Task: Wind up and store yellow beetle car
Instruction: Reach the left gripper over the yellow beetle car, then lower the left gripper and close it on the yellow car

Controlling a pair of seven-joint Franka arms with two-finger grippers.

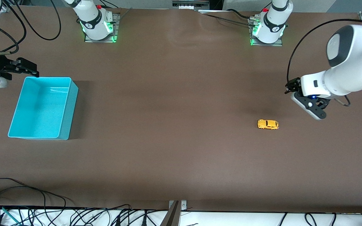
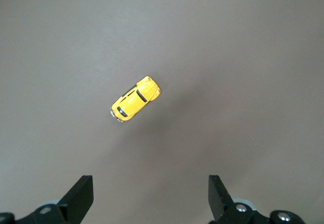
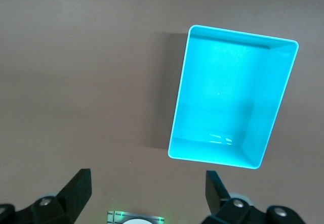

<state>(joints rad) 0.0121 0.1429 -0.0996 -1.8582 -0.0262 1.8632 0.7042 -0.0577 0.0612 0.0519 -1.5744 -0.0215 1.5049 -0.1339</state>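
Observation:
The yellow beetle car [image 1: 267, 124] stands on its wheels on the brown table toward the left arm's end. In the left wrist view the car [image 2: 135, 99] lies well ahead of the fingers. My left gripper [image 1: 291, 86] hangs in the air over the table beside the car, open and empty, and shows in its own view [image 2: 151, 198] with jaws wide apart. My right gripper [image 1: 27, 68] is open and empty in the air by the teal bin's corner at the right arm's end, and its own view [image 3: 148, 193] shows the same.
An open teal bin [image 1: 74, 94] stands toward the right arm's end, with nothing in it; it also shows in the right wrist view [image 3: 180, 100]. The arm bases [image 1: 97, 26] [image 1: 269, 28] stand along the table's edge farthest from the front camera. Cables lie along the nearest edge.

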